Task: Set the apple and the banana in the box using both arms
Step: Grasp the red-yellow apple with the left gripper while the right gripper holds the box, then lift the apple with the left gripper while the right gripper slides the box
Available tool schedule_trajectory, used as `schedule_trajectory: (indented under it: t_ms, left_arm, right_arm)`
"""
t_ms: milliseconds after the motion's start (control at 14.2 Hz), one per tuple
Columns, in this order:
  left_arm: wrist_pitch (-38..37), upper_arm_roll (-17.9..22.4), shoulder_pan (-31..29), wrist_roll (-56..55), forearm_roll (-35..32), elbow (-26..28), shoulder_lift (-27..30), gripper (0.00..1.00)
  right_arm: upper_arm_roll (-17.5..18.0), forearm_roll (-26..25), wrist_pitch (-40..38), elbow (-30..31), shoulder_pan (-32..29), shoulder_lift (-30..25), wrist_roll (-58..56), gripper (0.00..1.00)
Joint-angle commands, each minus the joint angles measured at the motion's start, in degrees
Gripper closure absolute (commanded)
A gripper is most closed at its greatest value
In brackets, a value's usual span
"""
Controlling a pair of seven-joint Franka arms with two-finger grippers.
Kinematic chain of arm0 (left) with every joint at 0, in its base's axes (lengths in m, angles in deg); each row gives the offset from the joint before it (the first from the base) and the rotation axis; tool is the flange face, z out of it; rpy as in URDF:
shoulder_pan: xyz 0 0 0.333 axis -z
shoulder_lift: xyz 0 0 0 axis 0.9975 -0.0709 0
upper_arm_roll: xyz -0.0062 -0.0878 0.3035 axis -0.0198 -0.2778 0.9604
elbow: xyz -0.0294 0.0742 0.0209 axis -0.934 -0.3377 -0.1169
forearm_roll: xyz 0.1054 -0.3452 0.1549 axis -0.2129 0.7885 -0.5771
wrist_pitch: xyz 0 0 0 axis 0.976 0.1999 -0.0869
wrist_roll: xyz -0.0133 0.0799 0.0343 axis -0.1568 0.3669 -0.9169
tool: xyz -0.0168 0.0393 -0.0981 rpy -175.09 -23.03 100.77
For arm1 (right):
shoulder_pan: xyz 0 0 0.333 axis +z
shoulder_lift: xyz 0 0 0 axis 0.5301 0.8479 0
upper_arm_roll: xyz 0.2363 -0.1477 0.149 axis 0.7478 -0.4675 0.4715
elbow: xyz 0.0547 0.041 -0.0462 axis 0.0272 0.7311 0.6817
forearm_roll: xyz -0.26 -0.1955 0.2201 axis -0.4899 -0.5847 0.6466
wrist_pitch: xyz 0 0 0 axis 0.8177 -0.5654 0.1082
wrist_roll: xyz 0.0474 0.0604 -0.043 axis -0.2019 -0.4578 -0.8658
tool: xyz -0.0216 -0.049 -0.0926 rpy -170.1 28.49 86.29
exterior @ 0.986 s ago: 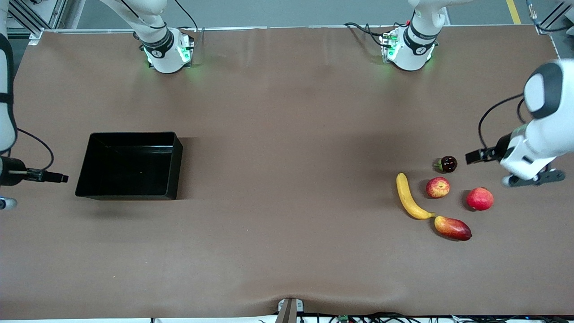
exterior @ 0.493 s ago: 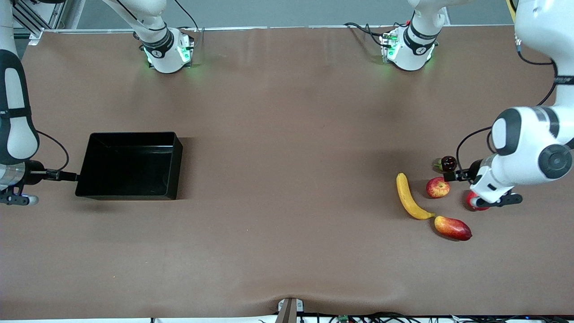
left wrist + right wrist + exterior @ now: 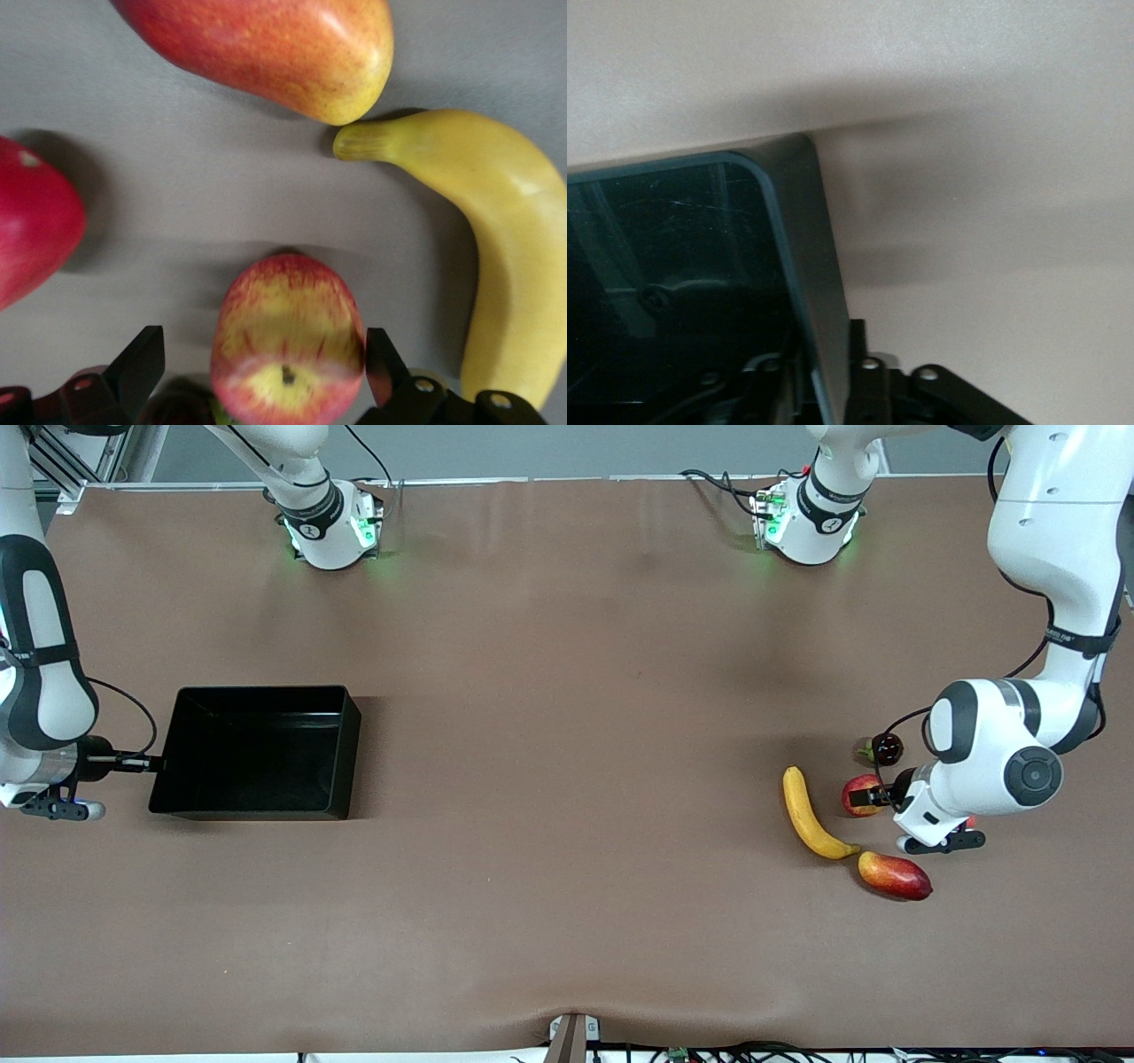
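The apple (image 3: 858, 795) lies on the table between the banana (image 3: 811, 815) and my left arm. My left gripper (image 3: 877, 796) is low over it and open. In the left wrist view the apple (image 3: 288, 341) sits between the fingers (image 3: 144, 361), with a gap on one side. The banana (image 3: 509, 257) lies beside it. The black box (image 3: 257, 751) stands toward the right arm's end. My right gripper (image 3: 146, 763) is at the box's end wall. In the right wrist view that wall (image 3: 819, 292) runs between its close-set fingers (image 3: 859, 354).
A red-yellow mango (image 3: 895, 875) lies at the banana's tip, nearer the camera, and shows in the left wrist view (image 3: 266, 44). A dark round fruit (image 3: 886, 748) sits farther away than the apple. A plain red fruit (image 3: 31, 230) is beside the apple, under my left arm.
My left gripper has swung from beside the dark fruit to over the apple, covering the plain red fruit. My right gripper has moved in to the box's end wall.
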Motion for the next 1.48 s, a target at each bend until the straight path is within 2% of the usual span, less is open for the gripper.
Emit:
schedule_trajectory:
  t_ms: [0, 70, 141, 282, 352, 423, 563, 775, 915, 1056, 1408]
  left_arm:
    - [1.33, -0.26, -0.32, 0.83, 0.59, 0.29, -1.14, 0.00]
    - [1.33, -0.43, -0.23, 0.83, 0.59, 1.07, -0.97, 0.00]
    - [1.33, -0.43, -0.23, 0.83, 0.59, 1.43, -0.96, 0.10]
    - [1.33, -0.43, -0.32, 1.00, 0.68, 1.70, -0.96, 0.60]
    - [1.15, -0.43, -0.32, 1.00, 0.68, 1.78, -0.79, 0.95]
    - [0.72, -0.43, -0.32, 1.00, 0.68, 1.70, -0.44, 1.00]
    - [-1.38, -0.43, -0.23, 1.09, 0.68, 1.44, 2.01, 1.00]
    - [-8.14, -0.52, -0.15, 1.18, 0.77, 0.91, 7.89, 1.00]
    - [-13.50, -0.61, -0.06, 1.44, 0.77, -0.32, 12.11, 1.00]
    - [-19.65, -0.61, 0.03, 1.44, 0.94, -2.51, 15.28, 1.00]
    - [-25.21, -0.70, -0.06, 1.53, 1.12, -2.78, 21.18, 1.00]
  right_arm:
    - [0.67, 0.57, 0.55, 0.86, -0.80, -0.89, -0.81, 1.00]
    - [0.67, 0.57, 0.55, 0.78, -0.88, -0.89, -0.99, 1.00]
    - [0.67, 0.57, 0.38, 0.60, -0.71, -0.98, -0.99, 1.00]
    - [1.11, 0.48, -1.37, -0.36, 0.25, -1.59, -0.73, 1.00]
    - [1.20, 0.57, -4.34, -2.89, 1.30, -1.68, -0.73, 1.00]
    - [1.11, 0.57, -9.94, -6.66, 2.36, -1.59, -0.38, 1.00]
    - [1.20, 1.53, -18.57, -12.73, 3.86, -1.42, -0.29, 1.00]
    - [1.20, 7.05, -23.60, -15.48, 5.70, -1.59, -0.20, 1.00]
    - [1.20, 10.84, -24.23, -15.31, 7.11, -1.77, -0.11, 1.00]
    - [1.11, 11.55, -24.58, -15.22, 11.40, -1.85, 0.15, 1.00]
    - [1.20, 11.82, -23.01, -15.31, 24.05, -1.59, 16.29, 1.00]
